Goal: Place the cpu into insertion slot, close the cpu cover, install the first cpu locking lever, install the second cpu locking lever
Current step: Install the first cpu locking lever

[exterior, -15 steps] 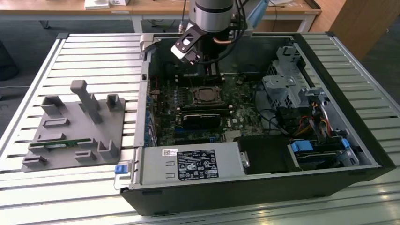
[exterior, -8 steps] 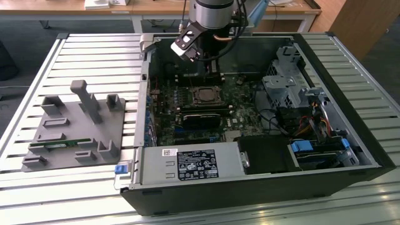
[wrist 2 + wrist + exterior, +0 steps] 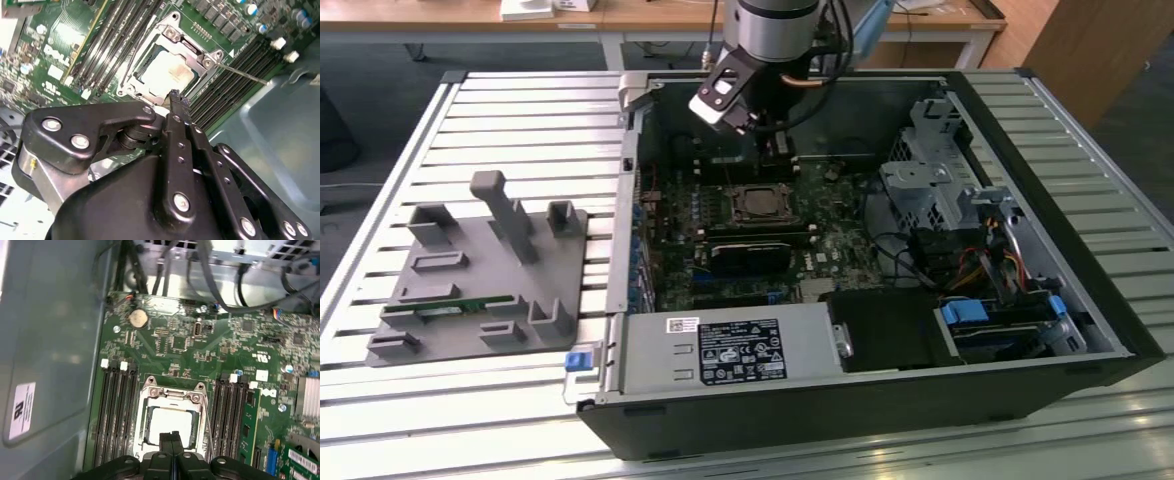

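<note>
Slats of pale ribbed metal form the table [image 3: 520, 110], and well to the exterior view's left of the insertion slot [image 3: 141, 64] sits a matte grey moulded fixture plate [image 3: 480, 270] with blocky upright posts. Nearer the slot, on the same side, rises the silver-grey sheet-metal wall of the open computer case [image 3: 854, 400], and inside it lies a boxy grey power supply [image 3: 720, 350] with a white label. The slot itself is a small square socket in glossy green circuit board, flanked on both sides by long, narrow black memory slots [image 3: 117, 415]. The cpu [image 3: 171, 424] lies flat inside the slot, its top a dull, smooth silvery tan. Around it the cpu cover [image 3: 172, 390], a thin silver frame with a large window, lies down flat. From one corner of that frame a thin steel wire lever [image 3: 245, 75] runs out slantwise over the memory slots. The gripper [image 3: 175, 94], made of black linked metal bars with round bolts, has its two slim fingers pressed together and grips nothing. In both wrist views its tip hangs just over the slot's edge, right beside the cpu. To the exterior view's right of the slot stand a perforated bare-steel drive cage [image 3: 927, 180] and loose coloured cables [image 3: 974, 265].
</note>
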You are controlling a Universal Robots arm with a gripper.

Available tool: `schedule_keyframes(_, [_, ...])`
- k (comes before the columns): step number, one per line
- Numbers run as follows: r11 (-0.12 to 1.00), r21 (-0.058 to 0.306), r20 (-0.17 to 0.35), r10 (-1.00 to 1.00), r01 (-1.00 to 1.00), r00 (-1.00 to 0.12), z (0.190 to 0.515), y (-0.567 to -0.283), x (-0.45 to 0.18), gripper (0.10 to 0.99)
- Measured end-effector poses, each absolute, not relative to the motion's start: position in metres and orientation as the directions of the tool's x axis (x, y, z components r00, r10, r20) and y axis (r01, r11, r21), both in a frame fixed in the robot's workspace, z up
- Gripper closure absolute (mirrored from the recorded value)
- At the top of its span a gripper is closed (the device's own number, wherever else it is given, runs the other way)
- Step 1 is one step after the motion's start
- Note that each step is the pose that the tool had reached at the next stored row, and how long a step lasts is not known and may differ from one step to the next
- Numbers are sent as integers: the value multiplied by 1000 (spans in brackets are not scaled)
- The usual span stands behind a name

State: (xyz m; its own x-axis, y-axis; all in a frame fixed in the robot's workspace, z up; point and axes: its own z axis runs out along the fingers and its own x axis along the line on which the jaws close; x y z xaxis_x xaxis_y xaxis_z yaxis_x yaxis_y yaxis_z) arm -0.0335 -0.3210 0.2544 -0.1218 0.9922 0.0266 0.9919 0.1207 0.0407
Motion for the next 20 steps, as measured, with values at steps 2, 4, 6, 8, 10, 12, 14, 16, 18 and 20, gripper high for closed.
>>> schedule_keyframes(2, [156, 40, 25, 987, 987, -157, 254, -321, -33, 980])
schedule_keyframes(4, [191, 40, 21, 981, 981, -192, 254, -321, -33, 980])
schedule_keyframes(6, [225, 39, 18, 974, 974, -226, 254, -321, -33, 980])
schedule_keyframes(8, [259, 38, 15, 966, 965, -260, 254, -321, -33, 980])
schedule_keyframes(10, [294, 38, 14, 956, 955, -294, 254, -321, -33, 980])
schedule_keyframes(12, [329, 38, 14, 944, 943, -330, 254, -321, -33, 980])
schedule_keyframes(14, [363, 38, 14, 931, 931, -364, 254, -321, -33, 980])
schedule_keyframes(16, [396, 38, 14, 918, 917, -397, 254, -321, -33, 980])
schedule_keyframes(18, [429, 38, 14, 903, 903, -430, 254, -321, -33, 980])
schedule_keyframes(20, [462, 38, 14, 886, 886, -463, 254, -321, -33, 980])
